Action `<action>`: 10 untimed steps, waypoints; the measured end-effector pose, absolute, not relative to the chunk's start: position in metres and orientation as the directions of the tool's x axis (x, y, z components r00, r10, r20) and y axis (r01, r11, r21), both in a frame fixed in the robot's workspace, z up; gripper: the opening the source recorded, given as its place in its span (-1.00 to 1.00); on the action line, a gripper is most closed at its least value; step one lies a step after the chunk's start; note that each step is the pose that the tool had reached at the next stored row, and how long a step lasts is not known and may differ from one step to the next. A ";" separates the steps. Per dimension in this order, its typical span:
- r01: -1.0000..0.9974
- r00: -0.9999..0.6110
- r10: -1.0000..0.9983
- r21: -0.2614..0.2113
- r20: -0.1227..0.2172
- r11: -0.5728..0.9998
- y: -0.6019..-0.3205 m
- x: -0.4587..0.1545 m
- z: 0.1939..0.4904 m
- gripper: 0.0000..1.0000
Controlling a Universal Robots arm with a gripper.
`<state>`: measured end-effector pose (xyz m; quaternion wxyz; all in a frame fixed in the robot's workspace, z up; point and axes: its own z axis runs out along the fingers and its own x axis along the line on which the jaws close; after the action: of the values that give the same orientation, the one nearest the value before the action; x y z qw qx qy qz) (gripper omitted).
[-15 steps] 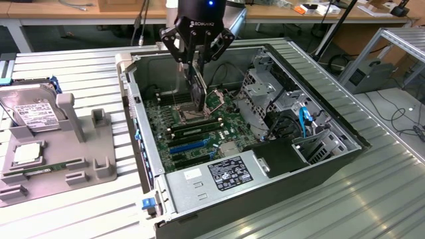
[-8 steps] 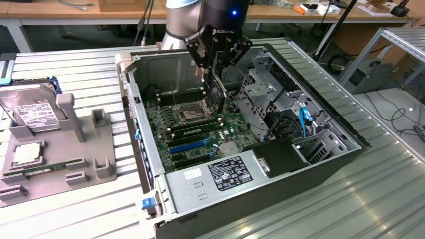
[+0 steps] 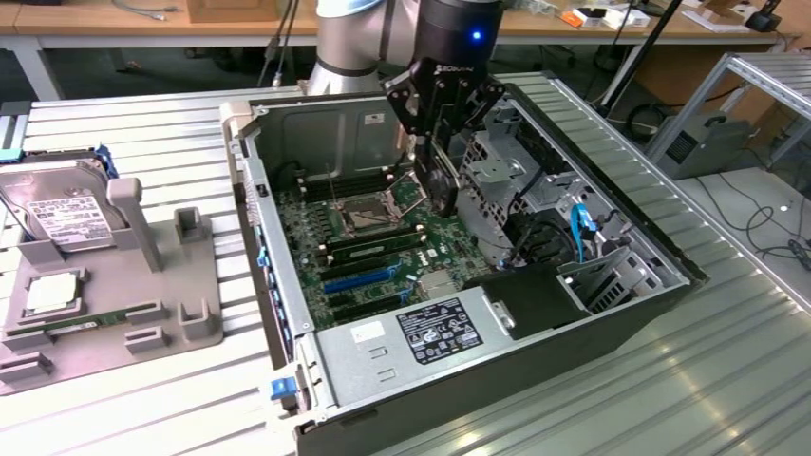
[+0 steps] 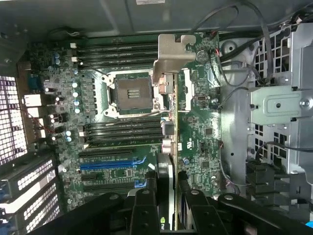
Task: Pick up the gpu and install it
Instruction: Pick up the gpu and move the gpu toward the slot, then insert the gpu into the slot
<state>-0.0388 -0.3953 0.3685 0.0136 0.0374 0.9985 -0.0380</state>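
Note:
My gripper (image 3: 438,133) hangs inside the open computer case (image 3: 659,256), shut on the gpu (image 3: 440,180). The gpu is a dark card held on edge, pointing down over the motherboard (image 3: 380,247) beside the CPU socket (image 3: 367,217). In the wrist view the gpu (image 4: 172,147) runs edge-on away from the gripper (image 4: 168,210), and its silver bracket (image 4: 173,51) is at the far end. The black fingers (image 4: 142,210) clamp the card from both sides. The blue expansion slot (image 4: 110,164) lies to one side of the card, apart from it.
A power supply (image 3: 419,332) fills the case's near corner and drive cages (image 3: 507,180) with cables line the exterior view's right. On the grey fixture (image 3: 190,323) at the exterior view's left stand a hard drive (image 3: 57,209), a CPU (image 3: 51,293) and a memory stick (image 3: 76,328).

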 end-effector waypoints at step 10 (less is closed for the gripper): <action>0.076 -0.997 0.074 -0.075 -0.030 0.994 -0.395 -0.039 0.368 -0.47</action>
<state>-0.0385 -0.3953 0.3684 0.0137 0.0374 0.9985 -0.0379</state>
